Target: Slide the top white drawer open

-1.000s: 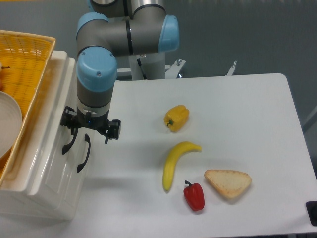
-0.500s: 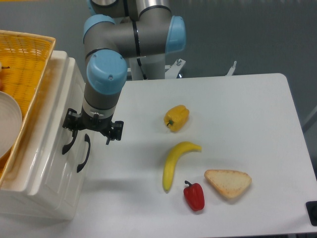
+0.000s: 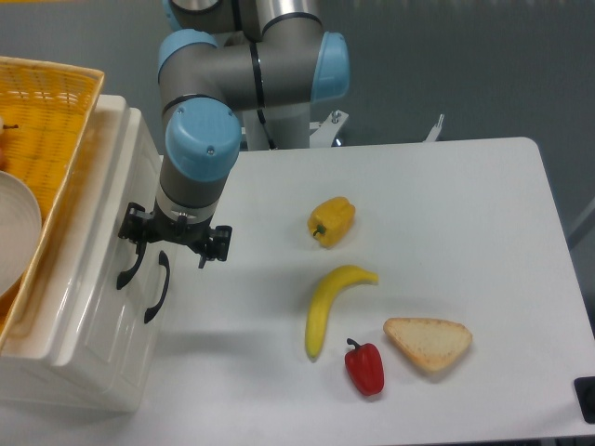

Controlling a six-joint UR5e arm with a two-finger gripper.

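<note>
The white cabinet stands at the left edge, its front facing the table. The top white drawer (image 3: 104, 279) is shut, and its curved black handle (image 3: 127, 269) sits just left of the lower drawer's handle (image 3: 159, 290). My gripper (image 3: 173, 253) points down at a slight tilt over the two handles. Its black fingers (image 3: 204, 253) are spread wide apart, one by the top handle and one out to the right. I cannot tell whether a finger touches the top handle. Nothing is held.
A yellow wicker basket (image 3: 51, 102) with a white plate (image 3: 17, 228) sits on the cabinet's top. On the table lie a yellow pepper (image 3: 332, 220), a banana (image 3: 329, 305), a red pepper (image 3: 364, 366) and a slice of bread (image 3: 429, 343).
Over the past second the arm shifted slightly right, but the fingers barely moved. The last half second shows almost no motion. The drawer has not moved.
</note>
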